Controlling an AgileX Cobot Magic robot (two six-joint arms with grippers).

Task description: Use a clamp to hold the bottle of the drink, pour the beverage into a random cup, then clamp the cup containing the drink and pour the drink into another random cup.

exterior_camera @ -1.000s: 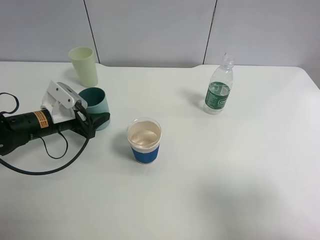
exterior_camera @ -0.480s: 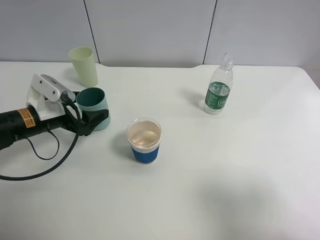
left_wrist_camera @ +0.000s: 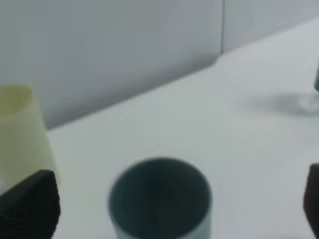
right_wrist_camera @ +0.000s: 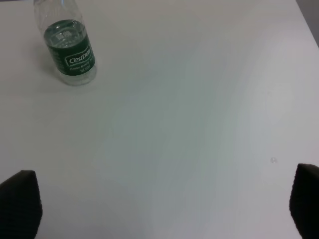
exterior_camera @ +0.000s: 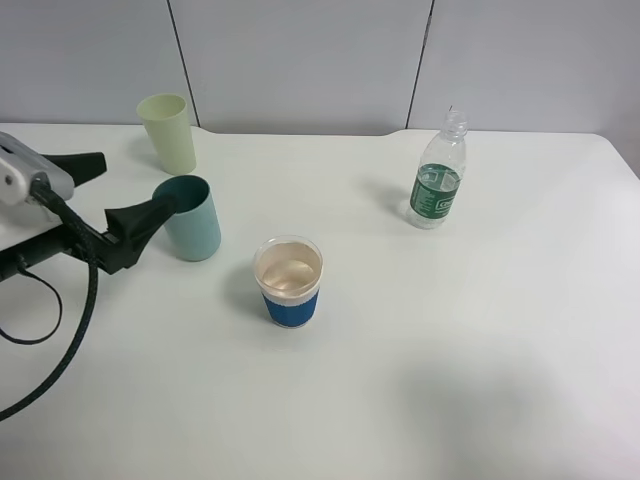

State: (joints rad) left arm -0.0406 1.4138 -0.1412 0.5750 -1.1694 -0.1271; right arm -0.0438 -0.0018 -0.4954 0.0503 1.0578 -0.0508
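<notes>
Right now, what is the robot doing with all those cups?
The left gripper is open and holds nothing, beside the upright teal cup. The drink sits in the blue-banded cup, in the middle of the table. A pale green cup stands at the back. The bottle stands alone on the right, with the right gripper open and not touching it.

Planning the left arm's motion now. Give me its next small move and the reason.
Probably keep drawing the left gripper back toward its own side. Its fingers are spread open and the teal cup stands upright, released, apparently empty in the left wrist view. The liquid sits in the blue-sleeved cup, so pulling away avoids nudging the teal cup.
</notes>
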